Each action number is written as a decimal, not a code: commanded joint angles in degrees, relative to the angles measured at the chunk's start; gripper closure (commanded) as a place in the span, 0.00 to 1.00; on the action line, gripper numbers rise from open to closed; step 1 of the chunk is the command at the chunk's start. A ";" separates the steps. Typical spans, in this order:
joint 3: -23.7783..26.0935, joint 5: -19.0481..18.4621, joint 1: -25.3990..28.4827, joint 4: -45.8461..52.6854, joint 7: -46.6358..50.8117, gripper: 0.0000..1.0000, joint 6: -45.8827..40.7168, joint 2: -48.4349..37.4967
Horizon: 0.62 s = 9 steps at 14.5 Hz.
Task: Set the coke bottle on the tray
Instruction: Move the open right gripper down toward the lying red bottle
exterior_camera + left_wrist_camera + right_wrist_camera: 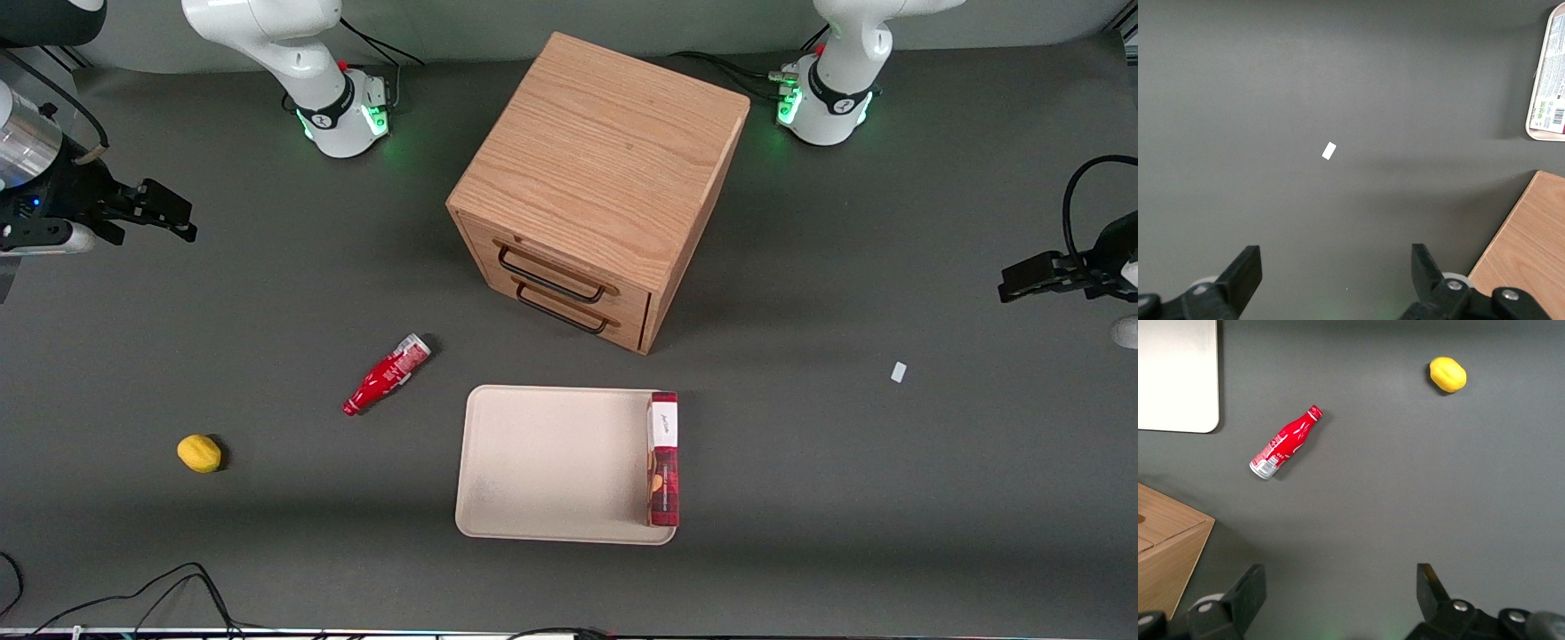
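The drawer cabinet (597, 187) stands at upper centre of the front view, with the tray (542, 462) in front of its drawers at lower centre. A flat box (664, 458) lies in the tray along the rim toward the parked arm's end. The coke bottle (388, 374) lies on the table beside the tray, toward the working arm's end, and a lemon (199, 453) sits farther that way. The gripper (178, 220) hangs at that edge of the frame.
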 commanded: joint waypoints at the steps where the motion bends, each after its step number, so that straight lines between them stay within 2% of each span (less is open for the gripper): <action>1: 0.09 -0.48 0.38 1.90 1.49 0.00 -1.52 1.05; 5: 0.18 -0.48 0.38 4.52 0.70 0.00 -1.52 4.99; 7: 1.58 -0.83 2.12 8.29 1.83 0.00 -3.44 8.77; 9: 2.55 -0.22 2.66 9.19 9.44 0.00 -3.71 11.50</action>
